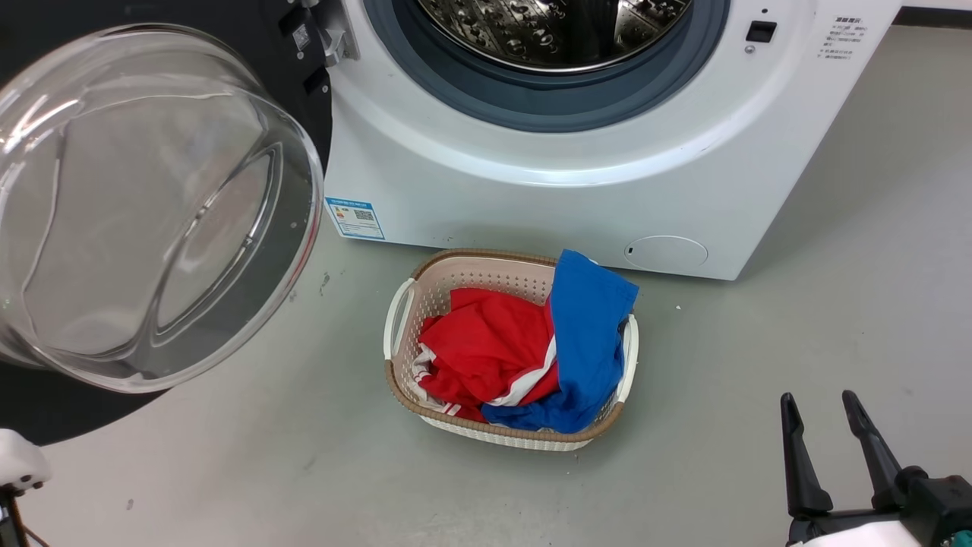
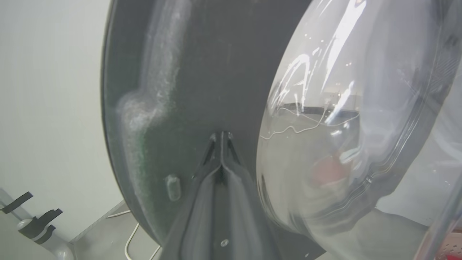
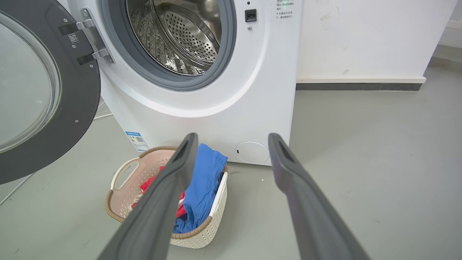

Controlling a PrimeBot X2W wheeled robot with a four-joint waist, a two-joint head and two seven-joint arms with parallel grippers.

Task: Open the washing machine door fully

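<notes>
Washing machine (image 1: 547,182): white front-loader on the grey floor, with a grey rubber ring around the steel drum mouth.
Washing machine door (image 1: 152,213): glossy black disc with a bulging clear glass bowl. It is swung wide on hinges at the left of the drum mouth in the head view.
Laundry basket (image 1: 471,267): beige, on the floor before the machine, holding a red garment (image 1: 486,342) and a blue garment (image 1: 588,327).
Right end effector (image 1: 818,397): fingers spread, empty.
Left end effector (image 2: 221,136): fingers pressed together, tips at the door's black ring beside the bowl.
Blue sticker (image 1: 355,219): QR code, print unreadable.
Panel writing (image 1: 844,36): tiny, illegible.
</notes>
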